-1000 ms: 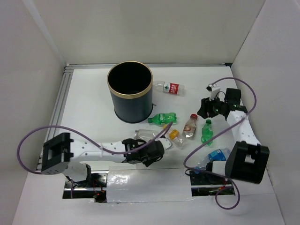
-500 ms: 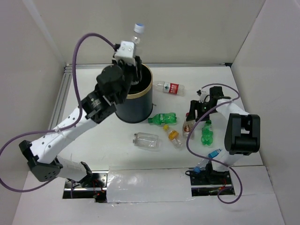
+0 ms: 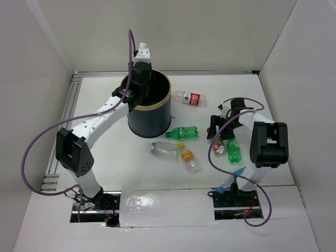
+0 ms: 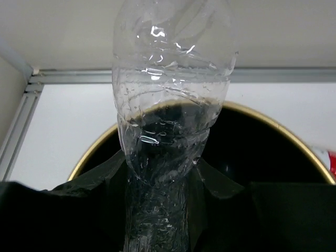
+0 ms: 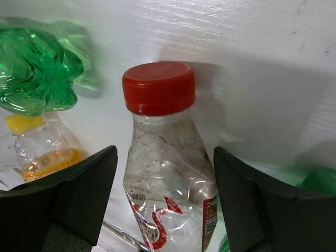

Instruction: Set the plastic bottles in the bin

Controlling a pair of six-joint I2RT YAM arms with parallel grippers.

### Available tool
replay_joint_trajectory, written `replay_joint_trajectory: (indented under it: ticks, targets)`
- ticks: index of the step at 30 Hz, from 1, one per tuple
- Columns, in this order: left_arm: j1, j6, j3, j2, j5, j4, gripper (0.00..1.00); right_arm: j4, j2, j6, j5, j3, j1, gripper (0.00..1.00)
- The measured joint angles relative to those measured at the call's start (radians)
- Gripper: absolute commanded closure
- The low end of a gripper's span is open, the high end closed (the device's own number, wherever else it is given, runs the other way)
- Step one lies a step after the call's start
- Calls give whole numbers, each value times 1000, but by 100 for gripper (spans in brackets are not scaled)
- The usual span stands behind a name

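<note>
Now we hold a clear crushed bottle point(image 4: 170, 105) clamped in our left pincer point(image 4: 157, 210), the bin point(image 4: 262, 152) gaping just beyond and beneath it, while our right pincer point(image 5: 165, 197) stands spread around a red-capped bottle point(image 5: 160, 89) lying between its fingers.

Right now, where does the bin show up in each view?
Top external: the bin, upper centre-left.
Left wrist: its gold rim and dark inside span the lower half, behind the clear bottle.
Right wrist: not in it.
Shared landmark: the red-and-white labelled bottle, right of the bin in top external, a red sliver at left wrist's right edge.
</note>
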Motion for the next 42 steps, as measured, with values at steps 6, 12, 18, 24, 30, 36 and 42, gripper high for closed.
replay_joint_trajectory:
  ticks: [6, 12, 18, 24, 30, 36, 42]
  targets:
    - [-29, -13, -53, -16, 55, -24, 0, -2, 1, -8, 37, 5, 47, 21]
    - [-103, -5, -69, -82, 69, -58, 0, -13, 32, -4, 87, 43, 99, 68]
    - [-368, -182, -73, -226, 37, -227, 9, -32, 34, -21, 99, 55, 113, 100]
    - [-458, -826, -361, -455, 159, -443, 6, -148, 25, -153, 38, 227, 82, 100]
    - [-435, -1328, -746, -539, 263, -472, 1, -145, -55, -307, -148, 616, 85, 100]
    - [-359, -1567, -895, -557, 322, -344, 1, -13, -56, -301, -289, 906, 257, 100]
    - [-345, -1703, -940, -480, 365, -162, 1, 125, 102, -231, -334, 1129, 476, 100]
